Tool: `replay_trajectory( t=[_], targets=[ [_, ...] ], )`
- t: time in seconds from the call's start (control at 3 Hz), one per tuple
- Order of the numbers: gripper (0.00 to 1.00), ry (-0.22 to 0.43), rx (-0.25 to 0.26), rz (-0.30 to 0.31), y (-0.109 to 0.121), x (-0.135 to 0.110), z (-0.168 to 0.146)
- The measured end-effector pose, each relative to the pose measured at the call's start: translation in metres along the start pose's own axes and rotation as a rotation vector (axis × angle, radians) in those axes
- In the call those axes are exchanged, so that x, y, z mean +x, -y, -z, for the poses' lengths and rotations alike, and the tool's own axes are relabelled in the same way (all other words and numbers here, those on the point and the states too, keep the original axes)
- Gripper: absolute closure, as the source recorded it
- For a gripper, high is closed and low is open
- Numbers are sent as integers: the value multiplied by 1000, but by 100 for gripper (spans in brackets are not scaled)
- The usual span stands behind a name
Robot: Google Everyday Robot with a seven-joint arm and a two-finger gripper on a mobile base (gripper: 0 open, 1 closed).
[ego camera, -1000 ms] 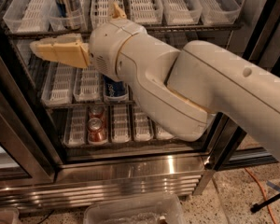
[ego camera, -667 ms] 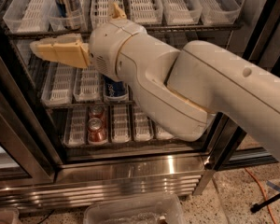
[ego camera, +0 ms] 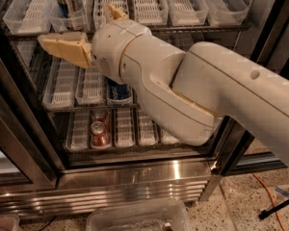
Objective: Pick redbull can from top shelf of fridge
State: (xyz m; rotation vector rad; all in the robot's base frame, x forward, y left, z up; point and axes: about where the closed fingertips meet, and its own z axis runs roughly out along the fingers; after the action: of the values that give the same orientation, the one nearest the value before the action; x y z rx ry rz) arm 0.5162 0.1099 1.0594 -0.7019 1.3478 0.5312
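Note:
The redbull can [ego camera: 70, 2], tall, slim, blue and silver, stands in a clear slotted lane tray on the top shelf [ego camera: 183, 29] of the fridge [ego camera: 29, 148], at the upper left. My gripper [ego camera: 83, 27] is in front of the shelf edge, just below and to the right of the can and not touching it. One tan finger [ego camera: 62, 48] points left under the can's tray; the other fingertip [ego camera: 113, 11] pokes up behind the wrist. The jaws look open and empty. My white arm covers the fridge's right half.
A blue Pepsi can [ego camera: 119, 91] stands on the middle shelf behind my wrist. Red cans [ego camera: 100, 131] sit on the lower shelf. A ribbed steel base panel [ego camera: 135, 184] lies below. A clear plastic bin [ego camera: 135, 218] and an orange cable [ego camera: 267, 191] lie on the floor.
My gripper has risen slightly towards the top shelf edge, closer to the redbull can. Nothing in the fridge has moved.

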Motion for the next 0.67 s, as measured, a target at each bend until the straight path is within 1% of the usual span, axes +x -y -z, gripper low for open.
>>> replay_trajectory(
  t=[0.67],
  targets=[
    [17,0,0,0,0,0,0]
  ],
)
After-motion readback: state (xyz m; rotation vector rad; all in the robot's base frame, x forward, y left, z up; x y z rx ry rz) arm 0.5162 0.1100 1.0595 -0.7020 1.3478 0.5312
